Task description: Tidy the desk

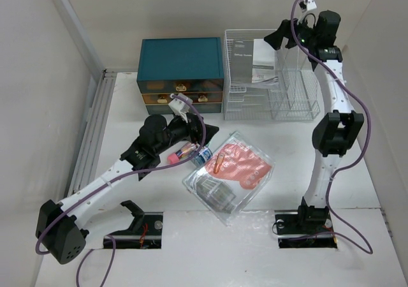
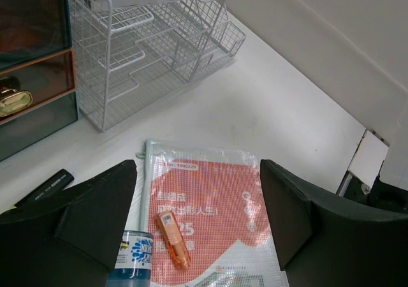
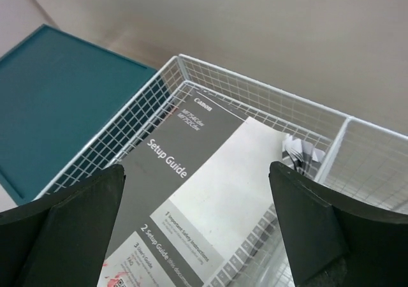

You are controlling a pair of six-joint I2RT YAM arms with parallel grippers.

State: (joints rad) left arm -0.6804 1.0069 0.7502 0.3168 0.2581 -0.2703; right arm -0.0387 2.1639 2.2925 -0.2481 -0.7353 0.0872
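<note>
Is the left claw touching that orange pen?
Apart. In the left wrist view the left gripper is open, with clear gaps either side of the orange pen.

Probably a lab test cell, white table (image 1: 210, 255), plain wall panels (image 1: 38, 64) around, teal drawer box (image 1: 180, 58), wire tray (image 1: 255, 76)
</note>
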